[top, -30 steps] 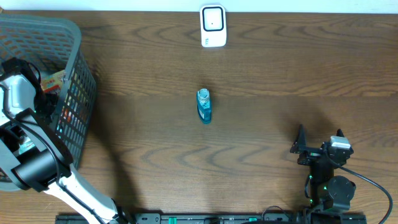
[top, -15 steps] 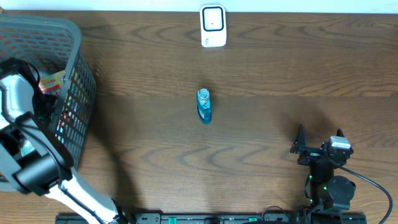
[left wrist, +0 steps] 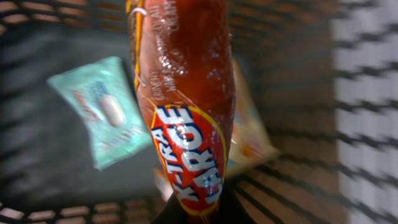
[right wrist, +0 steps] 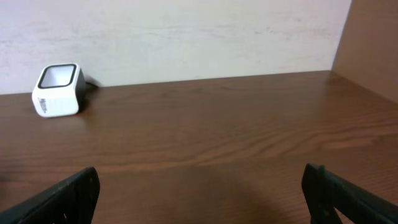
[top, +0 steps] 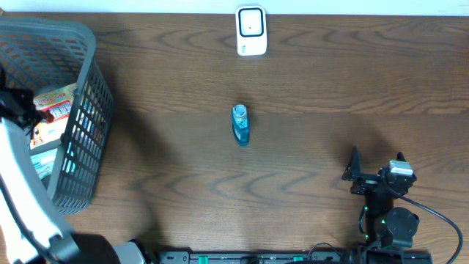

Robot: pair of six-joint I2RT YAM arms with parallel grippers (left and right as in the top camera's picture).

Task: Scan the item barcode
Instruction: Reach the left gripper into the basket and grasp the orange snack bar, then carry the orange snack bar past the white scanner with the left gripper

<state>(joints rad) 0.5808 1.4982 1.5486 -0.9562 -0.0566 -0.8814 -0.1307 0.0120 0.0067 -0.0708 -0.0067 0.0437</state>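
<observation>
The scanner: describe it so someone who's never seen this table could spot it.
Look along the far edge of the wooden table. The scanner is a small white box with a dark-rimmed window, standing alone; its nearest neighbour, a blue bottle, sits mid-table.

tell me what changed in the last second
The left tool closed on the red packet inside the basket, and the left arm swung up toward the overhead camera, uncovering more of the basket's contents. The right tool stayed open and parked; the blue bottle and the white scanner did not move.
</observation>
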